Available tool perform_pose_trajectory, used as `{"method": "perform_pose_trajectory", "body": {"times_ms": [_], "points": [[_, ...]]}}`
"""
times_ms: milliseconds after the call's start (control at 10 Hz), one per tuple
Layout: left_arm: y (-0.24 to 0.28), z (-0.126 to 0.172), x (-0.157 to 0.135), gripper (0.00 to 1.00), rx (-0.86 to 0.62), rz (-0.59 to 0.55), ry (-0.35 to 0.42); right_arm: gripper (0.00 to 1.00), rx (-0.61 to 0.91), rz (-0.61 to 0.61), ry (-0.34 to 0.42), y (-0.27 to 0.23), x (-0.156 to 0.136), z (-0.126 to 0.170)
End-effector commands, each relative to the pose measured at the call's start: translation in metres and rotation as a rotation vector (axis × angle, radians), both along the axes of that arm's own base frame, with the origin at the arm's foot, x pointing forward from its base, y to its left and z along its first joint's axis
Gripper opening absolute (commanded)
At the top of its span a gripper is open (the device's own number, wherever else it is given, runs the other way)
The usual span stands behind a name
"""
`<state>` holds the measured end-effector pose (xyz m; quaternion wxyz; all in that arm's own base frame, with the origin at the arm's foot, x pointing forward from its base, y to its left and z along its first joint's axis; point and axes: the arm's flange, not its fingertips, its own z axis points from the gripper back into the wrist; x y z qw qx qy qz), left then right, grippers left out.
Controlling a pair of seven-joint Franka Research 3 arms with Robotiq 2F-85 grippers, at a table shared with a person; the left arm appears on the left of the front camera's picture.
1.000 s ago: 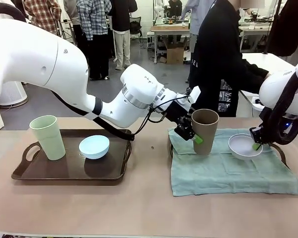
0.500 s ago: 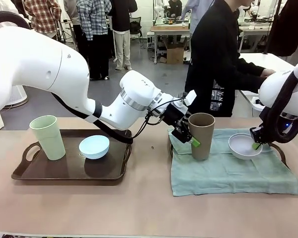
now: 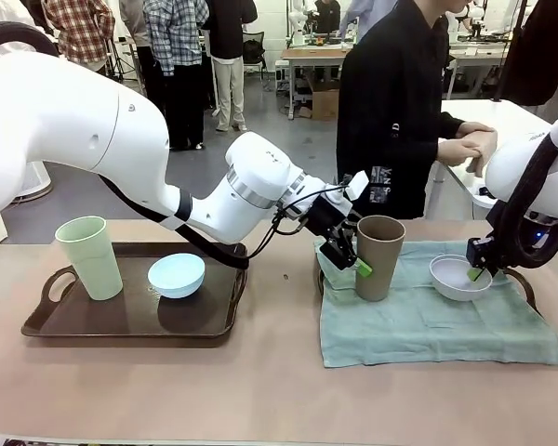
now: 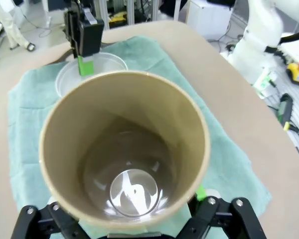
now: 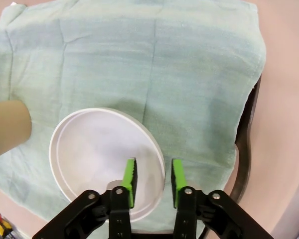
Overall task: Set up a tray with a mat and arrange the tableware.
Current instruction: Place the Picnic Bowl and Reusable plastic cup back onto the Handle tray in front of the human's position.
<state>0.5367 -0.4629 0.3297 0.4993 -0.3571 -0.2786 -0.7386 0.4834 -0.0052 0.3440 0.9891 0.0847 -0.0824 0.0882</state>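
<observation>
- Risk of a topple: the tall tan-brown handleless tumbler (image 3: 379, 255) stands upright on the pale green cloth mat (image 3: 428, 325), with the left gripper (image 3: 367, 265) straddling it. It is open and not gripping. A sideways pull-out could tip the tumbler on the soft cloth.
- Right gripper (image 5: 153, 169), pads slightly apart, straddles the rim of the small white round bowl (image 5: 99, 149) on the same mat. A crooked lift could snag and drag the bowl.
- Both vessels look empty.
- Elsewhere on the bench (image 3: 260, 390), a dark brown tray (image 3: 46, 325) carries a pale green tumbler (image 3: 88, 255) and an empty light blue bowl (image 3: 177, 274).
</observation>
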Motion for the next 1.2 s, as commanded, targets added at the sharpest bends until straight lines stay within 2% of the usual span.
{"method": "perform_pose_trajectory", "body": {"times_ms": [0, 400, 600, 700, 1000, 1100], "points": [[-0.001, 0.013, -0.001, 1.00, 0.085, 0.032, -0.012, 1.00, 0.026, 0.015, -0.028, -0.004, -0.001, 0.003], [0.017, 0.017, -0.003, 1.00, 0.263, 0.139, 0.092, 1.00, -0.011, -0.010, -0.068, -0.007, -0.021, 0.029], [0.037, 0.038, -0.011, 1.00, 0.347, 0.224, 0.125, 1.00, -0.031, -0.043, -0.094, -0.014, -0.041, 0.056], [0.049, 0.060, -0.023, 1.00, 0.410, 0.296, 0.125, 1.00, -0.059, -0.058, -0.111, -0.016, -0.057, 0.074], [0.086, 0.135, -0.081, 1.00, 0.721, 0.658, 0.114, 1.00, -0.183, -0.087, -0.102, 0.002, -0.100, 0.123], [0.108, 0.160, -0.101, 1.00, 0.772, 0.789, 0.126, 1.00, -0.222, -0.076, -0.091, 0.011, -0.110, 0.136]]}}
